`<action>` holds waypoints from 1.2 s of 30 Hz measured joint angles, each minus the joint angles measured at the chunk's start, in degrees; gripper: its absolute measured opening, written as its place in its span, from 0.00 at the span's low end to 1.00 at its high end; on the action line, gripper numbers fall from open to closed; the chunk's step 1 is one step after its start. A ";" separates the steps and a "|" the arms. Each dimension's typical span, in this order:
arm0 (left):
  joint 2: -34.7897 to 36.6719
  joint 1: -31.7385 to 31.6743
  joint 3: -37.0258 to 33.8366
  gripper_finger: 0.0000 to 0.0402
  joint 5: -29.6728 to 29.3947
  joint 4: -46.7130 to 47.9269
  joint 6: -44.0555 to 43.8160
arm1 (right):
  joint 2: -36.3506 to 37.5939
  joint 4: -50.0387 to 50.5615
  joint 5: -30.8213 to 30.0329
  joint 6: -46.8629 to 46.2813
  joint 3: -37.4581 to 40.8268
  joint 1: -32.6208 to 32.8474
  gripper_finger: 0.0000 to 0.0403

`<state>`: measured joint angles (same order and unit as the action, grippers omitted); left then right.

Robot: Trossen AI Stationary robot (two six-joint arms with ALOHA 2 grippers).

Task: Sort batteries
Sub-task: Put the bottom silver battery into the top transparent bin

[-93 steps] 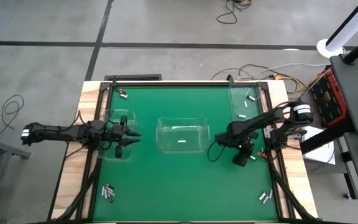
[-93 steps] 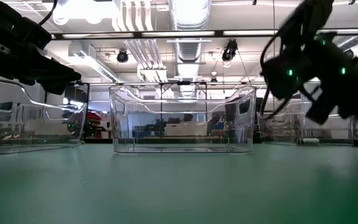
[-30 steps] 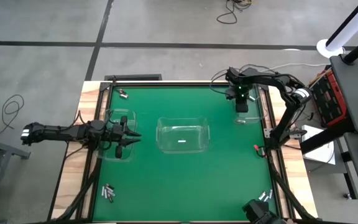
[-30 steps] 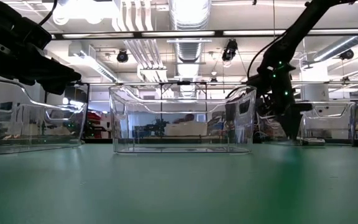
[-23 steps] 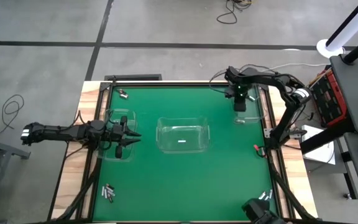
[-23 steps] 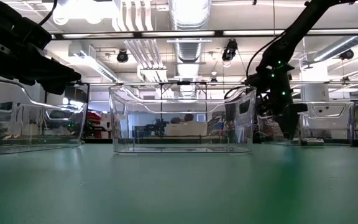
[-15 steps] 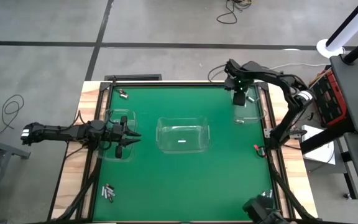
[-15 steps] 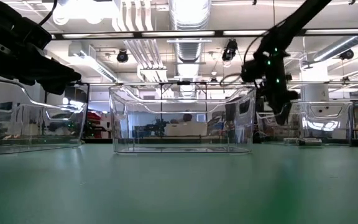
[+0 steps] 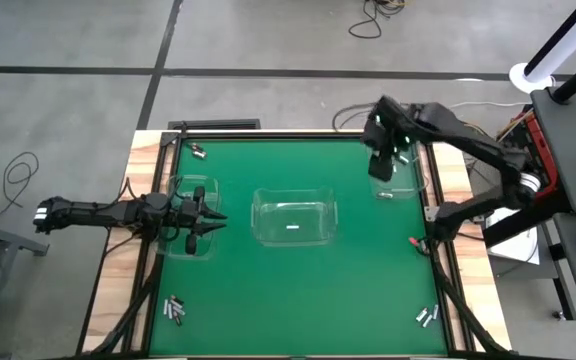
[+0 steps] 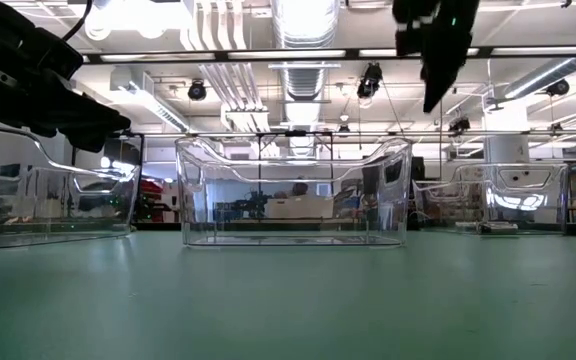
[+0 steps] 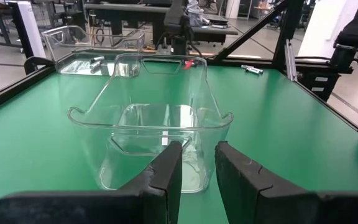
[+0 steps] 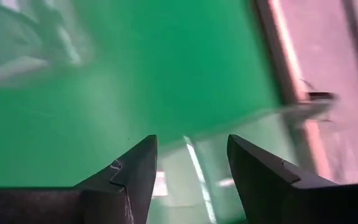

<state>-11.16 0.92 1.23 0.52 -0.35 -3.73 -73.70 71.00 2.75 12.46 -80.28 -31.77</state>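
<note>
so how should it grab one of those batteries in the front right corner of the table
Probably from straight above, fingers closing across the middle of the barrel. The batteries lie flat on the green mat, bunched together near the table edge, so the outermost one looks easiest. The right gripper is open.

Even overhead light falls on my table (image 9: 268,270), the green mat flat and bright in the high view, with only faint, soft shadows under my arms. From table height, ceiling strip lamps (image 10: 148,18) burn to white and backlight everything: my left gripper (image 10: 68,105) and right gripper (image 10: 436,45) read as black silhouettes. The near mat lies soft and out of focus there, and the clear bin (image 10: 293,190) carries bright reflections along its rim. My left wrist view is crisp, with small glints on the bin's edges (image 11: 151,118). My right wrist view is smeared by motion blur, the green mat (image 12: 166,74) streaked beyond my sharp fingers (image 12: 129,174).
</note>
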 joint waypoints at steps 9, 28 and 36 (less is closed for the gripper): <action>-0.19 -0.01 0.00 0.19 -0.06 -6.82 -5.46 | 2.31 -0.90 0.37 -36.76 1.65 31.24 0.44; -0.52 -0.01 19.26 0.19 -19.47 -27.65 -8.88 | -4.01 3.80 11.88 -60.67 29.73 46.13 0.71; -3.84 0.01 27.24 0.19 -26.17 -4.47 -10.42 | -6.74 3.58 16.51 -63.40 37.43 41.48 0.82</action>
<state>-14.99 0.93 28.48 -25.65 -4.82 -14.15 -80.44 74.59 19.27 -50.94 -42.85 9.71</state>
